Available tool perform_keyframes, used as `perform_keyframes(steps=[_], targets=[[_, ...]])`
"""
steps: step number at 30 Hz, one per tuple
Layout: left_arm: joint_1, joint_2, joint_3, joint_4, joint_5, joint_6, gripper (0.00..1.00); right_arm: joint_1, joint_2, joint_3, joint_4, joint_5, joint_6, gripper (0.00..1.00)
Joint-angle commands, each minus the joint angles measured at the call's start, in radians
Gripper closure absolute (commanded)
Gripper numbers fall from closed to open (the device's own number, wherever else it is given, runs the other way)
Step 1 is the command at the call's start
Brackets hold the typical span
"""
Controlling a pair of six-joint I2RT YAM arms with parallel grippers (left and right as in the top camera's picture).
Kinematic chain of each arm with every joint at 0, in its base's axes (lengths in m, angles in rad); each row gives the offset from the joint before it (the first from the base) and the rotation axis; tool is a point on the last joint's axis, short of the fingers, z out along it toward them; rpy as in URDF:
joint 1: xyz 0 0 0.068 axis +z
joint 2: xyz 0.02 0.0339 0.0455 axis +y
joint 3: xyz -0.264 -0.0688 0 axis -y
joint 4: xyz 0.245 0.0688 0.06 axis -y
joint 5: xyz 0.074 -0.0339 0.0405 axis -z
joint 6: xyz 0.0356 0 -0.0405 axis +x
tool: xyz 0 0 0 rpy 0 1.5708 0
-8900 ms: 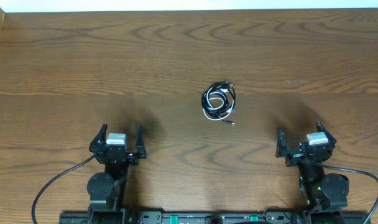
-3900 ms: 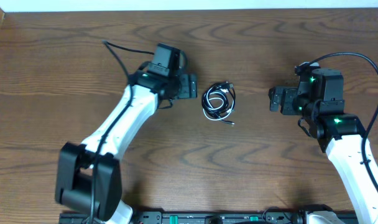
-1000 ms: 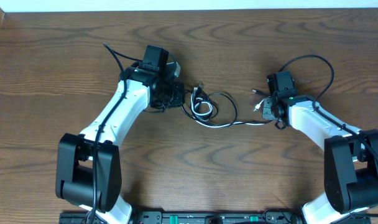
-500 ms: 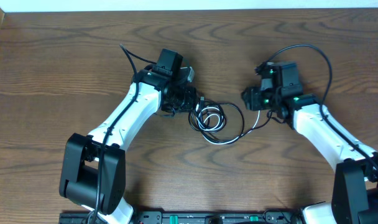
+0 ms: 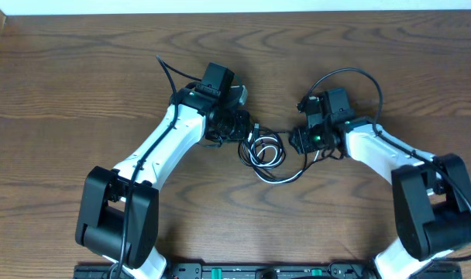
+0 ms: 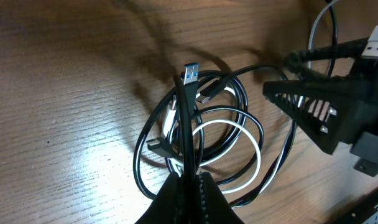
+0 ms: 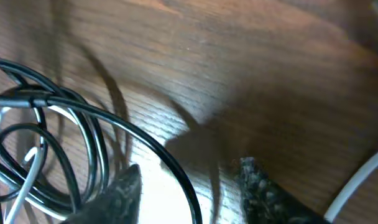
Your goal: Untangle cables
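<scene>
On the table [image 5: 80,77], mid-width, a loose tangle of black cable [image 6: 188,127] and white cable [image 6: 258,144], lying between the two grippers. Pinched in the left gripper [image 6: 190,185], fingers pressed together: a thin black strip with a free end. Long axis of that strip in line with the fingers, free end pointing straight away from them, passing over the loops. Beneath it, black loops overlapping a white loop, the white one crossing the black in several places. From overhead, the bundle longer across the table than deep, one black strand sagging toward the near edge and rising to the right. Spread apart, the right gripper [image 7: 190,177], one finger on either side of that black strand; touching it or not, cannot tell. At the lower right of the right wrist view, a white strand, apart from the fingers
</scene>
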Motion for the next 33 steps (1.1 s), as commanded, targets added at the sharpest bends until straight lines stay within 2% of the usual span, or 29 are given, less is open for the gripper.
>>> perform_keyframes(steps=[1,2,3,4,7,12,13,14,15,16,18,19,21,25,27,33], targets=[[0.000,-0.011,0.014,-0.012,-0.069,0.006,0.92,0.005,0.020,0.012,-0.026,0.010,-0.011,0.78],[0.000,-0.011,0.014,-0.016,-0.097,0.006,0.92,0.005,0.020,0.012,-0.031,0.032,-0.011,0.85],[0.000,-0.011,0.014,-0.021,-0.125,0.006,0.93,0.005,0.020,0.012,-0.040,0.071,-0.005,0.96],[0.000,-0.011,0.014,-0.031,-0.183,0.006,0.92,0.001,0.020,0.012,-0.070,0.220,0.076,0.99],[0.000,-0.011,0.014,-0.044,-0.236,0.006,0.92,-0.026,0.018,0.012,-0.105,0.401,0.225,0.99],[0.000,-0.011,0.014,-0.052,-0.246,0.006,0.92,-0.070,0.018,0.012,-0.107,0.409,0.336,0.99],[0.000,-0.011,0.013,-0.055,-0.246,0.006,0.90,-0.076,0.015,0.013,-0.106,0.409,0.354,0.99],[0.000,-0.011,0.012,-0.061,-0.246,0.006,0.76,-0.081,0.011,0.013,-0.106,0.409,0.368,0.99],[0.000,-0.011,0.011,-0.064,-0.246,0.006,0.66,-0.083,0.006,0.013,-0.106,0.409,0.372,0.99],[0.000,-0.011,0.007,-0.070,-0.246,0.006,0.55,-0.084,-0.003,0.014,-0.105,0.409,0.371,0.96],[0.000,-0.011,-0.002,-0.075,-0.241,0.005,0.45,-0.083,-0.027,0.017,-0.100,0.409,0.370,0.87],[0.000,-0.010,-0.008,-0.078,-0.235,0.002,0.44,-0.082,-0.053,0.020,-0.093,0.401,0.354,0.80],[0.000,-0.010,-0.013,-0.077,-0.214,0.002,0.43,-0.078,-0.089,0.020,-0.072,0.376,0.327,0.68],[0.000,-0.004,-0.015,-0.077,-0.212,-0.018,0.43,-0.068,-0.148,0.020,0.025,0.129,0.211,0.67],[0.000,0.004,-0.015,-0.074,-0.212,-0.017,0.43,-0.054,-0.151,0.020,0.054,0.024,0.198,0.67],[0.000,0.027,-0.015,-0.054,-0.280,-0.017,0.43,0.053,-0.125,0.019,0.055,-0.025,0.190,0.56]])
